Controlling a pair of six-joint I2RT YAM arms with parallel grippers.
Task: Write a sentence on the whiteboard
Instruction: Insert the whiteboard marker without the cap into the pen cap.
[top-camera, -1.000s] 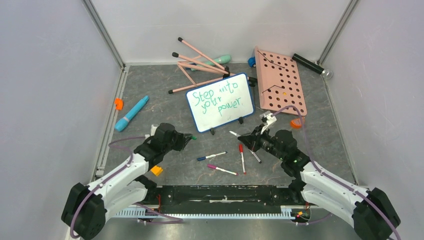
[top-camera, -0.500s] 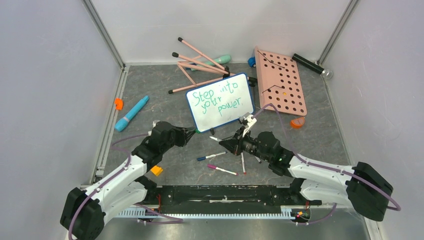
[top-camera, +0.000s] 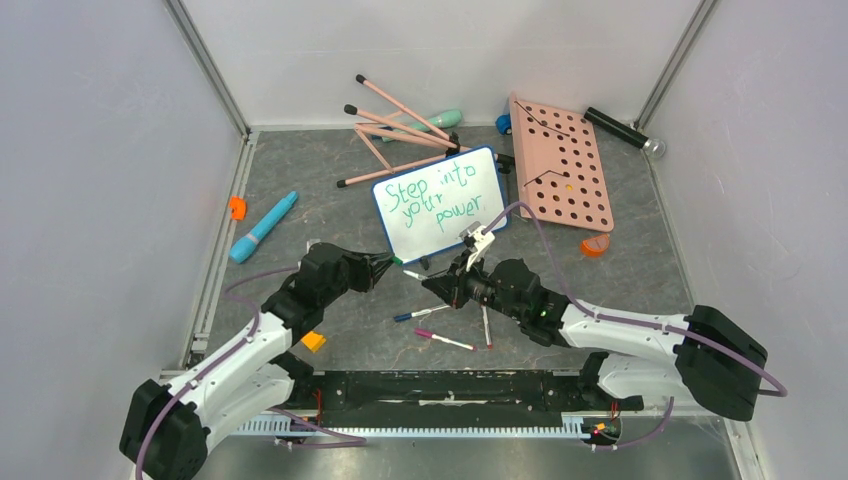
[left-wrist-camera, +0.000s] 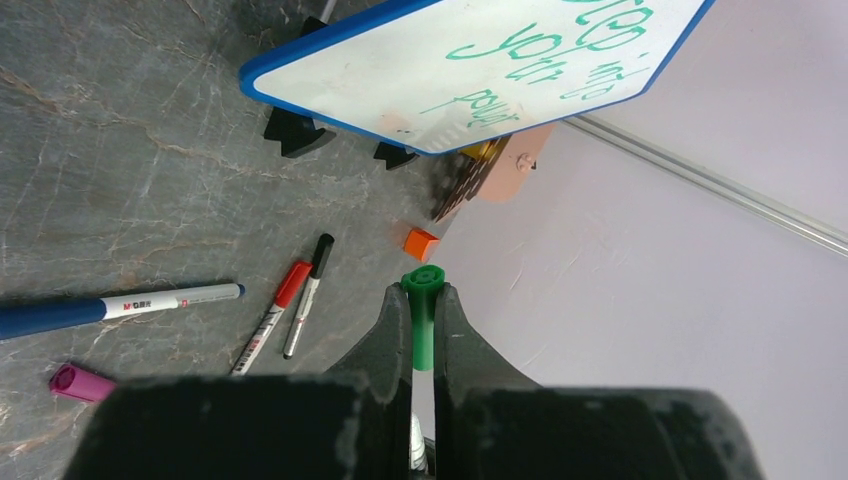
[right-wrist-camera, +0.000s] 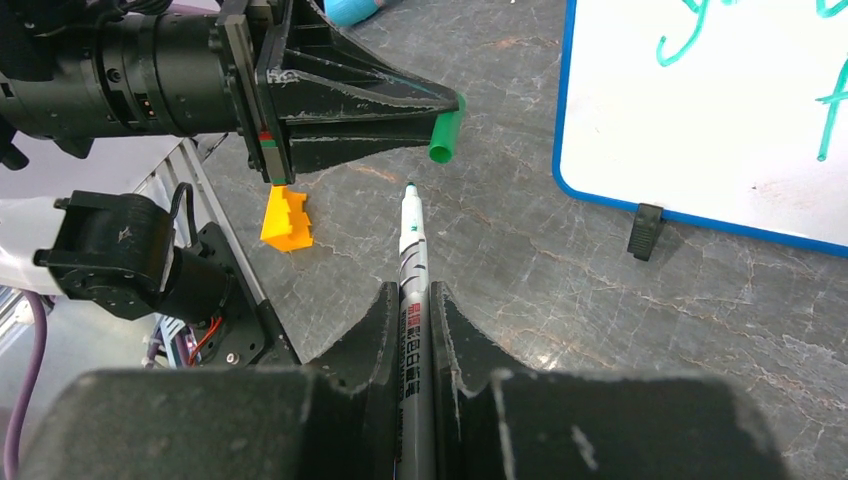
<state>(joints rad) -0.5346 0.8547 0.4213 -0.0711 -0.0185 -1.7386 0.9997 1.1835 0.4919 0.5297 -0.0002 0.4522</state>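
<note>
Whiteboard work looks complete. The board stands on its black feet just above the middle of the overhead view and carries the sentence in green, "Step into your power", over three lines.

The fingers of the left gripper are pressed onto a green cap, whose open end pokes out past their tips. The right gripper pinches a green marker along its barrel. Its bare tip points left toward the cap and is near it but not yet inside. In the right wrist view the cap sits in the upper middle, slightly right of the tip's line.

In the overhead view both grippers meet just below the board's lower left corner, apart from the board. Farther out on the grey table, a blue marker, a pink marker and a red marker lie below the middle. A pink pegboard sits at the upper right.

As I judge it, the writing is done. What is left is capping the pen, which calls for lining the tip up with the cap's mouth, and then setting it down.
</note>
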